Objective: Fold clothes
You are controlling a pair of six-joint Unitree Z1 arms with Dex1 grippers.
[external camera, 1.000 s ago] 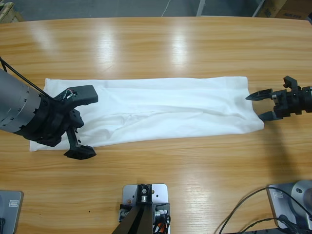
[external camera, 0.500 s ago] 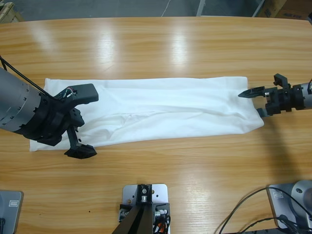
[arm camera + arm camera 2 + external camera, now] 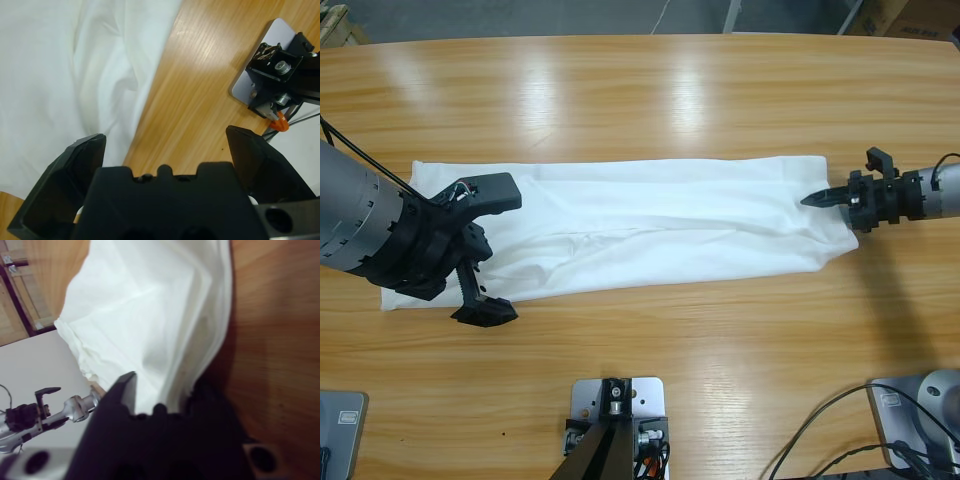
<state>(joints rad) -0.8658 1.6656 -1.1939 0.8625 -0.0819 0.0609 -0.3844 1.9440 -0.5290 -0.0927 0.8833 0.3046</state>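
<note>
The clothes are one white T-shirt [image 3: 660, 225] lying as a long flat band across the table, with soft creases along its middle. My left gripper [image 3: 492, 250] hangs open over the band's left end, one jaw above the cloth and the other past its near edge. The left wrist view shows the cloth [image 3: 50, 60] under one jaw and bare wood under the other, the left gripper [image 3: 165, 145] holding nothing. My right gripper [image 3: 812, 199] is turned on its side at the band's right end. There the cloth's edge [image 3: 150, 300] is pinched between the jaws of the right gripper [image 3: 165, 385].
Bare wooden table [image 3: 640, 100] stretches behind the shirt to the far edge, and more wood [image 3: 720, 330] lies in front of it. Black cables [image 3: 820, 420] loop at the near right corner.
The right gripper has moved a little left and closed its jaws on the edge of the shirt's right end. The left arm has not moved.
</note>
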